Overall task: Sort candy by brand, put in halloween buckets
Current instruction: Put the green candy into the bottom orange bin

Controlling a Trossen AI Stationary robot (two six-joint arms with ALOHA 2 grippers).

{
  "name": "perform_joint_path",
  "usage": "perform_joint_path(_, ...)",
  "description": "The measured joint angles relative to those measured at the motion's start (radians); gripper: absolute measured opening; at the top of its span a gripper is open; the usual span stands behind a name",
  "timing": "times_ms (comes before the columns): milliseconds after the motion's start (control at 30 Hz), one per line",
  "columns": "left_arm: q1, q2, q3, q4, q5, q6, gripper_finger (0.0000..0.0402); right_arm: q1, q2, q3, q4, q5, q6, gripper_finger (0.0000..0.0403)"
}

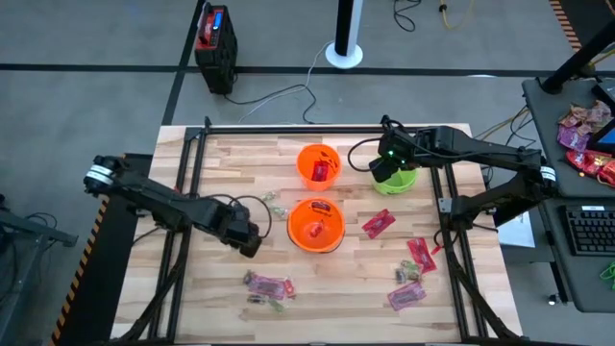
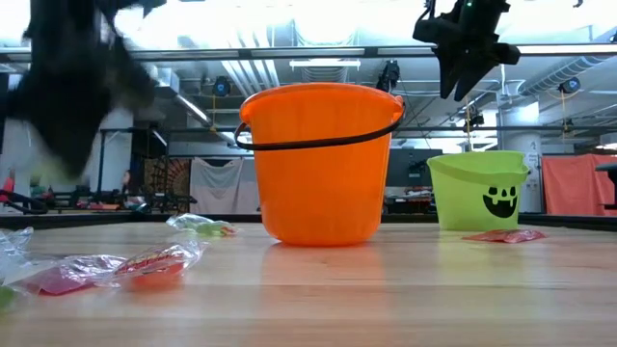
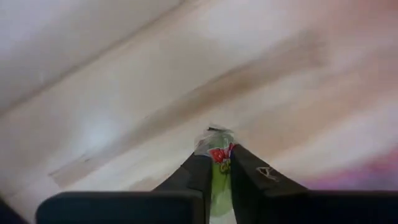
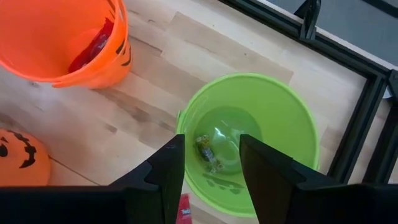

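My left gripper (image 3: 217, 163) is shut on a small green-and-clear wrapped candy (image 3: 219, 152); in the high view it hangs left of the near orange bucket (image 1: 315, 226). My right gripper (image 4: 211, 163) is open and hovers over the lime green bucket (image 4: 273, 106), where one wrapped piece (image 4: 208, 152) lies on the bottom. The far orange bucket (image 1: 319, 165) holds red packets. Red packets (image 1: 378, 225) and pink packets (image 1: 406, 295) lie flat on the table. My left gripper pinches the green-and-clear wrapped candy between its two fingers. The wrapper's end (image 3: 216, 138) sticks out past the fingertips. The candy is lifted clear of the wooden table.
More packets (image 1: 269, 285) lie near the table's near edge and a green piece (image 1: 274, 202) lies left of the orange buckets. A black frame (image 1: 336, 128) runs along the far edge and sides. A black-and-red box (image 1: 215, 38) stands on the floor beyond.
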State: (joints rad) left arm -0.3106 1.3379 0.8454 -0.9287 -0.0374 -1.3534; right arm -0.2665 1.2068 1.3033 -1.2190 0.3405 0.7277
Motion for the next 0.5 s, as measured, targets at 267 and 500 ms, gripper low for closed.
perform_joint_path(267,0.095,-0.110,0.390,0.060,-0.293,0.613,0.0005,0.000,0.000,0.000,0.093,0.060,-0.054,0.0145)
perform_joint_path(500,0.189,-0.035,0.515,0.295,-0.204,1.098,0.0005,0.000,0.000,0.000,0.177,0.080,-0.151,0.0137)
